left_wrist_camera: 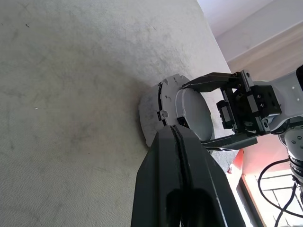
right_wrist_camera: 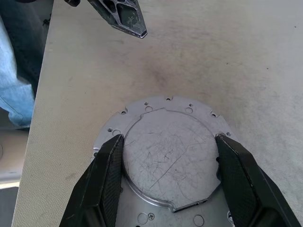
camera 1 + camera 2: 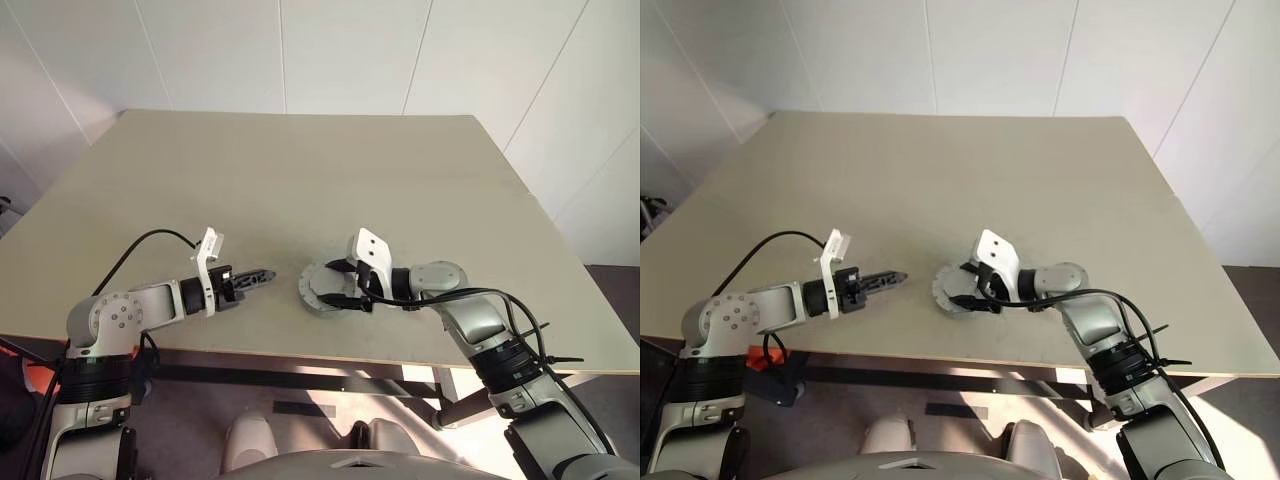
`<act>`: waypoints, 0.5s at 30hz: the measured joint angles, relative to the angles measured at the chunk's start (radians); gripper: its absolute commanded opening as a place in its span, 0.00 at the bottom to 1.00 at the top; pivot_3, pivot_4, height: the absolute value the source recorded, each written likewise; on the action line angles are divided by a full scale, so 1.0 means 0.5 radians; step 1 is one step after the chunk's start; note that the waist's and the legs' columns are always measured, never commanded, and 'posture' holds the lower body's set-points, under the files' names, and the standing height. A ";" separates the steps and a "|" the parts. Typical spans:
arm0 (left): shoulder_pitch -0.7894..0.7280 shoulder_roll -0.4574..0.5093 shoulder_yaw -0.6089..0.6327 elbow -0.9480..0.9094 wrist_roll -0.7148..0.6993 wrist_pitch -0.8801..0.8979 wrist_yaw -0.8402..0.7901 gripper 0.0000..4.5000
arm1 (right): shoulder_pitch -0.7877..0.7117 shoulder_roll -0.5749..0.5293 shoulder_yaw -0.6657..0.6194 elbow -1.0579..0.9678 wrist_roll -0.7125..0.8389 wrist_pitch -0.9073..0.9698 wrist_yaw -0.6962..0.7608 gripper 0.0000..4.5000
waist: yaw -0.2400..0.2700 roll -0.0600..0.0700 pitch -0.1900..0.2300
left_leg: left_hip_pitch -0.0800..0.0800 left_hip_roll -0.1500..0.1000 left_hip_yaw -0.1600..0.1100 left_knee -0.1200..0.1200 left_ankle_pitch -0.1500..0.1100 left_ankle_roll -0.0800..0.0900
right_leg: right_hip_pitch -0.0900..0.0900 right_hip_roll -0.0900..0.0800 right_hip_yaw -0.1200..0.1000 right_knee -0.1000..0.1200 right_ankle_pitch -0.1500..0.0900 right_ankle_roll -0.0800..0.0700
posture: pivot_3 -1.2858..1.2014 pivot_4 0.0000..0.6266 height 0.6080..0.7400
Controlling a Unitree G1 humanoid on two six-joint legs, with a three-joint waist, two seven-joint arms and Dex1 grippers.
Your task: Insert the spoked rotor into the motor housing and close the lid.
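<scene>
Right wrist view puts my right end effector [image 2: 168,177] spread across the round lid [image 2: 168,158], fingers touching its rim, I judge to seat it on the motor housing [image 3: 325,288] near the counter [image 3: 300,180] front edge. Left end effector [image 3: 262,273], pressed together and empty, hovers just beside; its wrist view reveals the housing's side wall.

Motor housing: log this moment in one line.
right fingers straddling lid on motor housing | left gripper shut, apart | table
</scene>
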 measured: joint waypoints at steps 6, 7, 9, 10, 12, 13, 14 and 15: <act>0.000 -0.003 0.000 0.000 0.000 -0.001 0.012 0.00 | 0.000 0.003 0.000 0.029 -0.007 -0.026 0.000 0.65 | -0.001 0.000 0.000 | 0.002 0.000 0.000 0.000 0.000 0.000 | 0.002 0.000 0.000 0.000 0.000 0.000 | 0.52 0.00 1.00; 0.000 -0.004 0.000 0.000 0.000 -0.001 0.013 0.00 | 0.000 0.004 0.000 0.036 -0.007 -0.034 0.000 0.65 | -0.001 0.000 0.000 | 0.003 0.000 0.000 0.000 0.000 0.000 | 0.003 0.000 0.000 0.000 0.000 0.000 | 0.52 0.00 1.00; 0.000 -0.010 0.000 0.000 0.000 -0.001 0.016 0.00 | -0.001 0.004 0.000 0.044 -0.007 -0.039 0.000 0.65 | 0.000 0.000 0.000 | 0.004 0.000 0.000 0.001 0.000 0.000 | 0.005 0.000 0.000 0.000 0.000 0.000 | 0.52 0.00 1.00; 0.000 -0.014 0.000 0.000 0.000 -0.001 0.017 0.00 | -0.001 0.003 0.000 0.047 -0.007 -0.042 0.000 0.65 | 0.000 0.000 0.000 | 0.005 0.000 0.000 0.001 0.000 0.000 | 0.006 0.000 0.000 0.000 0.000 0.000 | 0.52 0.00 1.00; 0.000 -0.026 0.000 0.000 0.000 -0.001 0.019 0.00 | -0.001 0.000 0.001 0.051 -0.009 -0.045 0.001 0.65 | 0.000 -0.001 0.000 | 0.005 0.000 0.000 0.002 0.000 0.000 | 0.007 0.000 0.000 0.000 0.000 0.000 | 0.52 0.00 1.00; 0.000 -0.030 -0.001 0.000 0.000 -0.001 0.020 0.00 | -0.001 -0.001 0.001 0.051 -0.009 -0.046 0.002 0.65 | 0.001 -0.001 -0.001 | 0.005 0.000 0.000 0.003 0.000 0.000 | 0.007 0.000 0.000 0.000 0.000 0.000 | 0.52 0.00 1.00; 0.000 -0.032 -0.001 0.000 0.000 -0.001 0.023 0.00 | -0.001 -0.002 0.001 0.053 -0.010 -0.047 0.004 0.65 | 0.001 -0.001 -0.001 | 0.005 0.000 0.000 0.003 0.000 0.000 | 0.007 0.000 0.000 0.000 0.000 0.000 | 0.52 0.00 1.00; 0.000 -0.034 -0.001 0.000 0.000 -0.001 0.026 0.00 | -0.002 -0.004 0.002 0.056 -0.011 -0.050 0.005 0.65 | 0.001 -0.002 -0.001 | 0.005 0.000 0.000 0.003 0.000 0.001 | 0.008 -0.001 0.000 0.000 0.000 0.000 | 0.52 0.00 1.00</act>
